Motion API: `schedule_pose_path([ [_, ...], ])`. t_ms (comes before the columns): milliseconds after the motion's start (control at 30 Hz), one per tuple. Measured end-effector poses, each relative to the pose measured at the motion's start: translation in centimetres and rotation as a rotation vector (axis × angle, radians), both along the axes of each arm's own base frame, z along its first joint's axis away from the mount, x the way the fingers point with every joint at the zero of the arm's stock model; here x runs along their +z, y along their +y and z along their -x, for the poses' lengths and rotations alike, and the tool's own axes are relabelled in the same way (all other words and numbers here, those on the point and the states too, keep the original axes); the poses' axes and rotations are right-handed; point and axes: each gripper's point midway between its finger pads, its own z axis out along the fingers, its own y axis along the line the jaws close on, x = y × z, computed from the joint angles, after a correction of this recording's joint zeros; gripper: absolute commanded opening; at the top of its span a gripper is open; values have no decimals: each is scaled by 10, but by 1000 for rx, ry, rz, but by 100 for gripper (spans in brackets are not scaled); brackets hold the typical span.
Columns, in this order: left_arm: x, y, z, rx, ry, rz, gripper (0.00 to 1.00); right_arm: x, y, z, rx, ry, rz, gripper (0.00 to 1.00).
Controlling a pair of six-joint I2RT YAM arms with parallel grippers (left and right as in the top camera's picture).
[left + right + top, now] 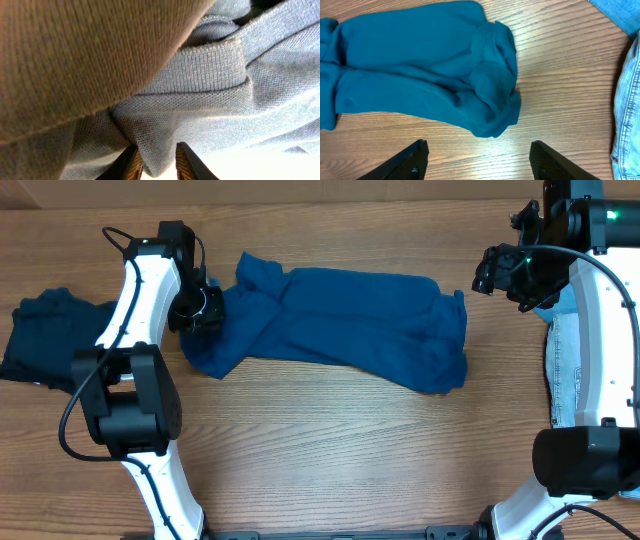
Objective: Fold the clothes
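A blue garment (350, 325) lies crumpled and stretched across the middle of the wooden table. My left gripper (200, 312) is at its left end. In the left wrist view the jaws (157, 162) are closing on a fold of the knit fabric (210, 100), which fills the view. My right gripper (500, 275) hovers above the table just right of the garment's right end. In the right wrist view its fingers (477, 160) are wide apart and empty, with the garment's bunched right end (490, 90) ahead of them.
A dark navy garment (45, 335) lies bunched at the table's left edge. Light blue jeans (565, 370) lie at the right edge and also show in the right wrist view (625, 100). Bare wood (330, 450) runs along the front.
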Motion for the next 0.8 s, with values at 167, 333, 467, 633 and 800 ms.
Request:
schedule_pose_path([
  [167,0,0,-3,-1,-14,-1,22,0,0,0,0,0,0,69],
  [333,0,0,-7,-1,-28,-1,19,0,0,0,0,1,0,68],
  [467,-2,-2,-7,-13,-31,-2,4,0,0,0,0,0,0,68],
  [633,-2,-6,4,-25,12,-3,4,0,0,0,-1,2,1,68],
  [800,89,-5,-18,-43,-169,-12,4,0,-2,-3,-2,-11,8,71],
])
